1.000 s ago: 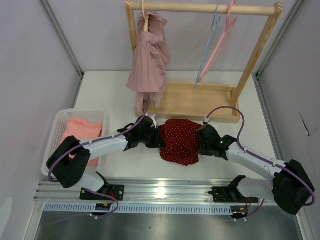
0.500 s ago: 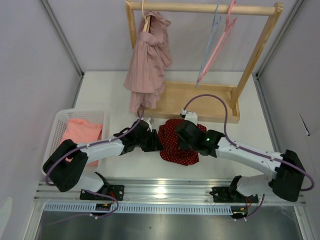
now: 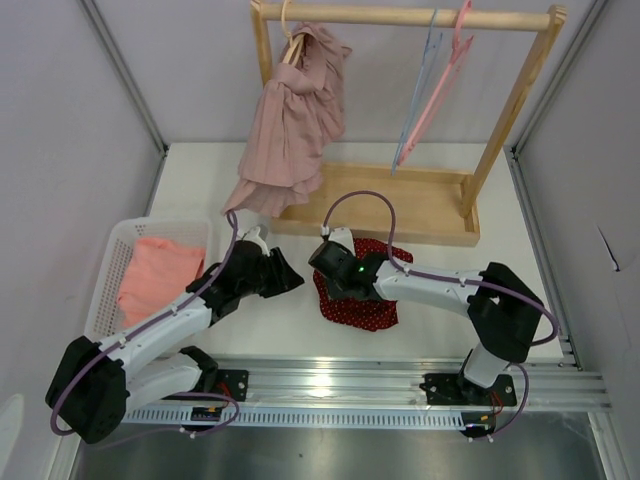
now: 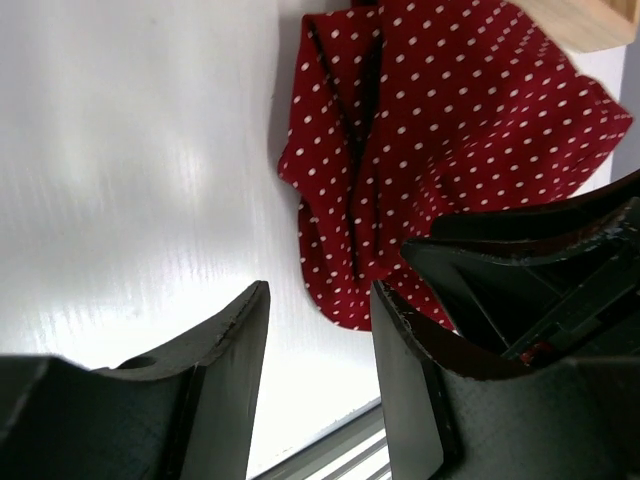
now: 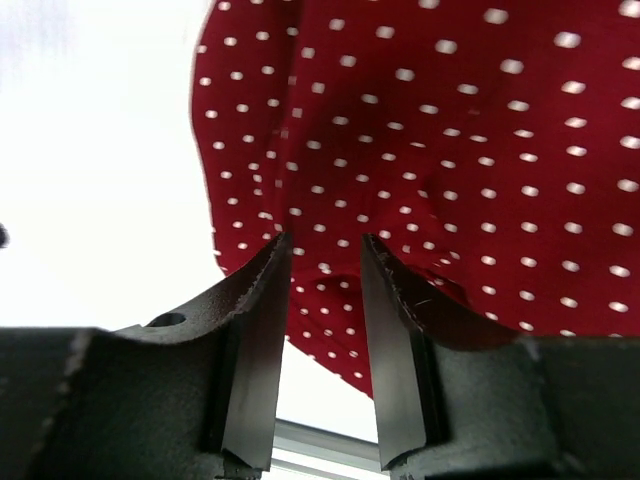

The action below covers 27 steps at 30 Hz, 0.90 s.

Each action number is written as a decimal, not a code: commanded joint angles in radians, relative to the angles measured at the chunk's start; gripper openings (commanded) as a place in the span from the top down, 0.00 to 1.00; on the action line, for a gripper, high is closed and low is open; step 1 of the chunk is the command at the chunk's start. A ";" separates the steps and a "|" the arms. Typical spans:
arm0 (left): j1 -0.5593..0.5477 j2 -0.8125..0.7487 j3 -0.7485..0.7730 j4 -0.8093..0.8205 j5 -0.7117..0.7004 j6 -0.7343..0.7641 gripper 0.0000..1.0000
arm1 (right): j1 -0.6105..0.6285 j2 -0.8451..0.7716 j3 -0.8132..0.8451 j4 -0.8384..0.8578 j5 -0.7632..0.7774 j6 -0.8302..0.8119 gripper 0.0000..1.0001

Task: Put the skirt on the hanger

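My left hand [image 4: 318, 300]: fingers moderately wide, empty, over bare worktop [image 4: 130, 150].
Red skirt [image 4: 450, 130]: white-dotted, crumpled on the worktop, just ahead of my left hand, beneath my right.
My right hand [image 5: 325, 245]: fingers narrowly parted, nothing pinched, tips above the skirt's edge.
Pink hanger [image 3: 440, 82]: on the rail [image 3: 400, 16], far beyond both hands.

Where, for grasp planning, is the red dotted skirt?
Top view: the red dotted fabric skirt lies centre on the white table, in front of the wooden rack base.

Lab: white-walled booth [image 3: 85, 110], aluminium rail [image 3: 340, 380]
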 commanded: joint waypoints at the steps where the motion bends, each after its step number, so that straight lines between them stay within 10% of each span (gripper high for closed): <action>1: 0.006 -0.006 -0.026 0.000 0.005 -0.020 0.51 | 0.024 0.036 0.057 0.013 0.036 -0.003 0.58; 11: 0.006 -0.023 -0.027 -0.005 0.021 -0.010 0.51 | 0.033 0.100 0.079 -0.024 0.080 0.020 0.56; 19: -0.002 -0.020 -0.010 0.050 0.113 0.014 0.52 | 0.033 0.077 0.082 -0.058 0.113 0.032 0.92; 27: -0.137 0.125 0.086 0.129 0.163 0.037 0.53 | 0.004 -0.100 0.083 -0.110 0.123 0.041 1.00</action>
